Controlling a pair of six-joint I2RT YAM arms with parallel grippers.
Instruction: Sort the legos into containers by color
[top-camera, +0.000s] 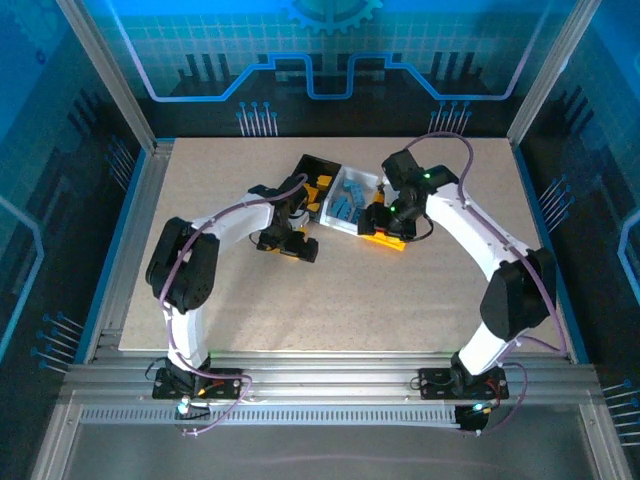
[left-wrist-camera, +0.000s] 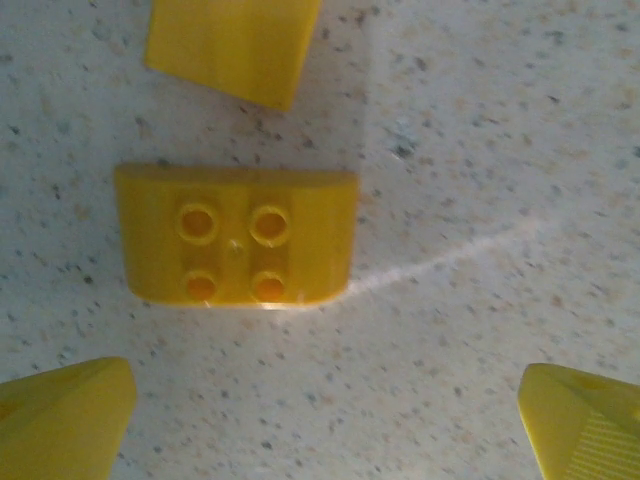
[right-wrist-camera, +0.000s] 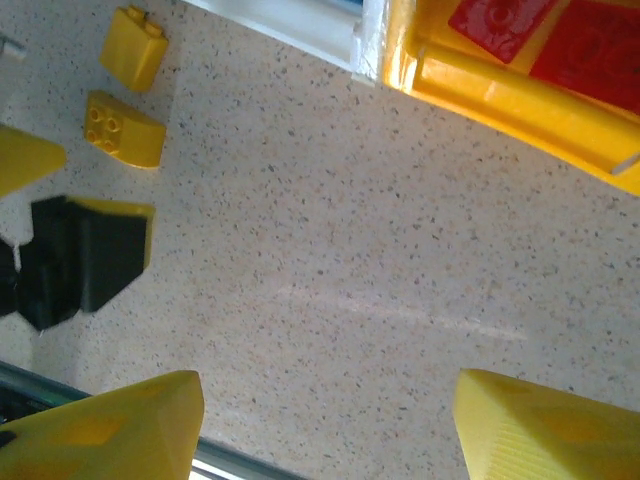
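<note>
On the worktop, our right gripper hangs spread and empty near the yellow bin. Our left gripper, spread wide, hovers over a yellow brick lying studs-up. We judge it light, rigid and slick, best pinched across its flat long sides.

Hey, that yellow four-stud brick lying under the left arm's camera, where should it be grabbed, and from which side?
Come straight down from above: the yellow brick lies flat, studs up. Pinch its two long straight sides, probably; its short ends look rounded off and might slip. The left gripper, open, would likely need a quarter turn first.
</note>
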